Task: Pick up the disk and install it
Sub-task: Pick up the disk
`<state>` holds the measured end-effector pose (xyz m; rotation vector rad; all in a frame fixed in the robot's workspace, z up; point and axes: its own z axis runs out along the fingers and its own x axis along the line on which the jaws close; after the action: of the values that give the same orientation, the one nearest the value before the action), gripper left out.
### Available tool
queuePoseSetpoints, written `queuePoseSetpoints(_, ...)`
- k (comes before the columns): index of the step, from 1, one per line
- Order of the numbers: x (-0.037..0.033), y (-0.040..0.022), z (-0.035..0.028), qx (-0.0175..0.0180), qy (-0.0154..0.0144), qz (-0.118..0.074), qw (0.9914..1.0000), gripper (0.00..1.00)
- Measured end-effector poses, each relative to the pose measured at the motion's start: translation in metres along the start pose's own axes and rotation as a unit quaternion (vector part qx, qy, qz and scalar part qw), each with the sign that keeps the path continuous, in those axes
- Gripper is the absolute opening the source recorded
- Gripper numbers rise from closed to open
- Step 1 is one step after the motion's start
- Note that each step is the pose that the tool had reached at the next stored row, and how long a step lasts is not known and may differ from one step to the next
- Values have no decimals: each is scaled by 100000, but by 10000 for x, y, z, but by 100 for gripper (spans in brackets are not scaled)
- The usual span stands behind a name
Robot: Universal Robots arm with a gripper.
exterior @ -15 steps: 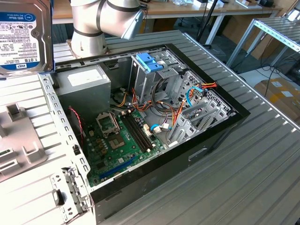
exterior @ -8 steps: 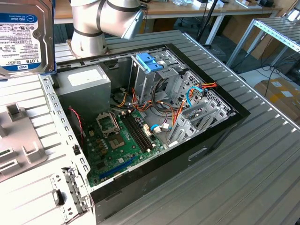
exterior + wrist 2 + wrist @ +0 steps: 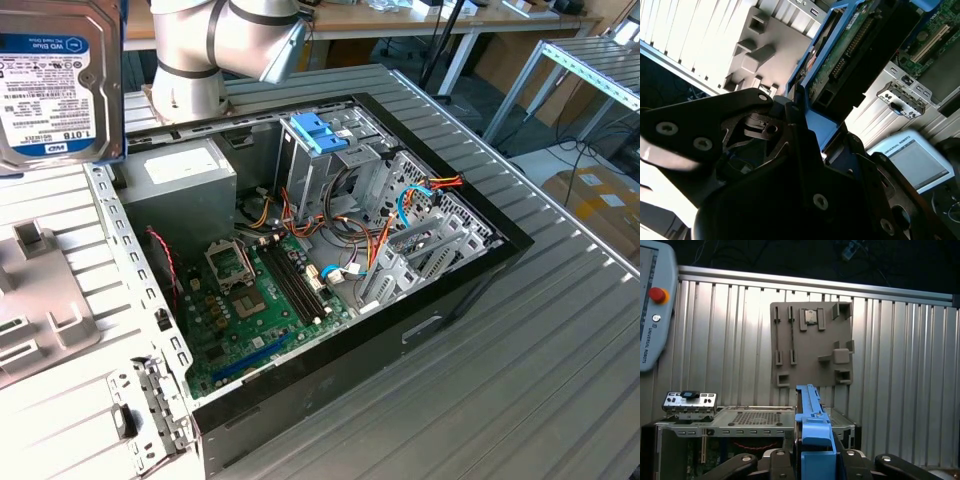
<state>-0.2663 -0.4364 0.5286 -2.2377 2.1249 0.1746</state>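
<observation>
The disk (image 3: pixel 55 80) hangs in the air at the exterior view's upper left, label side toward that camera, well above the table and off to the side of the open computer case (image 3: pixel 480 270). Its light-blue carrier rail (image 3: pixel 812 432) runs edge-on between the black fingers (image 3: pixel 847 457) in the first wrist view. The second wrist view shows the disk's circuit-board underside (image 3: pixel 855 45) in its blue frame. My gripper (image 3: pixel 815 455) is shut on the disk, black fingers (image 3: pixel 795 115) clamped against the rail.
Inside the case stand a tall drive cage topped by a blue bracket (image 3: pixel 318 130), a motherboard (image 3: pixel 250 290), a power supply (image 3: pixel 180 180) and loose cables. A grey fixture plate (image 3: pixel 812 345) lies on the slatted metal table (image 3: pixel 520 380). A teach pendant (image 3: pixel 652 305) rests nearby.
</observation>
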Motion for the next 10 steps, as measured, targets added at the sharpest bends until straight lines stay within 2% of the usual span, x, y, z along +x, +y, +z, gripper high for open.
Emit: queuePoseSetpoints(10, 69, -38, -5, 3, -1, 1, 100000, 37)
